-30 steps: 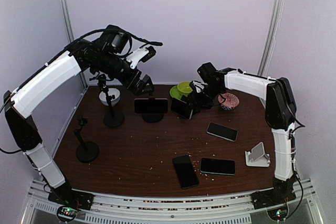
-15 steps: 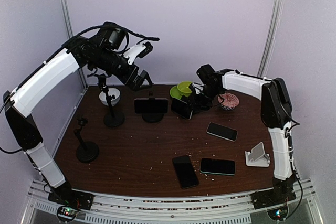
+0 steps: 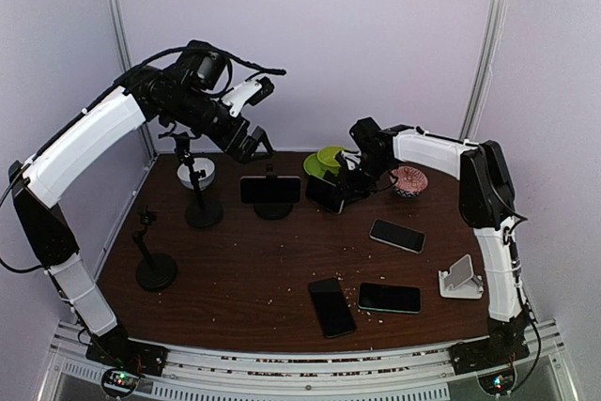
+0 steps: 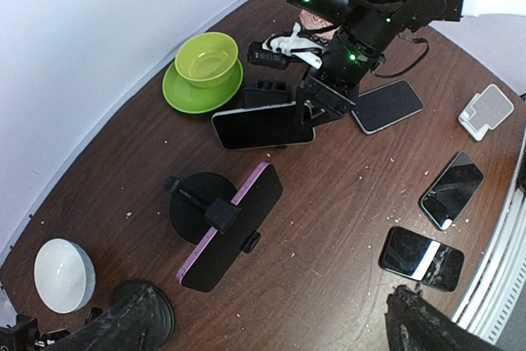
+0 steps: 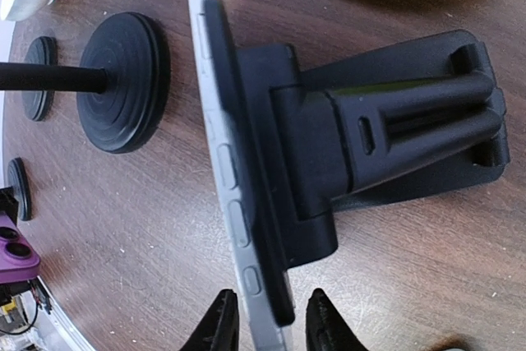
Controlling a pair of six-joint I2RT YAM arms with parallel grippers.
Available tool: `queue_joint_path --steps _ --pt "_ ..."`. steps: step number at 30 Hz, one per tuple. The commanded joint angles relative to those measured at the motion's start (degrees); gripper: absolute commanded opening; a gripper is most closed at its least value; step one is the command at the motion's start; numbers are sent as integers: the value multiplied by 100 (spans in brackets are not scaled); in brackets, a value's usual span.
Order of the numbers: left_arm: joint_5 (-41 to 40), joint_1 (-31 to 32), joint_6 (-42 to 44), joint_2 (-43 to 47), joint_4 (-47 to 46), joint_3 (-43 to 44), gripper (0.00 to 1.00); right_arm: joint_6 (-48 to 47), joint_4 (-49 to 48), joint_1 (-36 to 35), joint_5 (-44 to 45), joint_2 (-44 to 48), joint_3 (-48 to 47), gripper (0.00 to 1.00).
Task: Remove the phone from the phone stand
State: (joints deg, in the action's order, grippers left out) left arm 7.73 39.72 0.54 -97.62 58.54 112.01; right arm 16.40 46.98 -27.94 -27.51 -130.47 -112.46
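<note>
The silver-edged, dark-screened phone [image 5: 222, 162] stands on its long edge in the black plastic folding phone stand [image 5: 386, 121]. Both are at the far middle of the brown wooden table [image 3: 254, 279], just in front of the lime-green bowl [image 4: 207, 57]. My right gripper [image 5: 267, 322] straddles the phone's right end, one fingertip on the screen side and the other on the stand side. I cannot tell whether they press on it. I judge this the grasping step. Next I need a firm pinch, then a lift straight out of the cradle without tipping the stand. My left gripper [image 3: 255, 149] hangs spread wide, high to the left, holding nothing.
</note>
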Motion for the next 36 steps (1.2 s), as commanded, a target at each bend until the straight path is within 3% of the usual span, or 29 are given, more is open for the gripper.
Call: queue_joint_path --steps 1,17,36 --pt "57 -61 61 -11 -27 172 98 -49 39 35 -63 -81 -222 27" --pt "-25 -96 50 -11 -12 218 98 -184 156 76 -138 -130 -276 0" --pt "31 -101 -3 -25 -10 312 98 -635 502 96 175 767 385 0"
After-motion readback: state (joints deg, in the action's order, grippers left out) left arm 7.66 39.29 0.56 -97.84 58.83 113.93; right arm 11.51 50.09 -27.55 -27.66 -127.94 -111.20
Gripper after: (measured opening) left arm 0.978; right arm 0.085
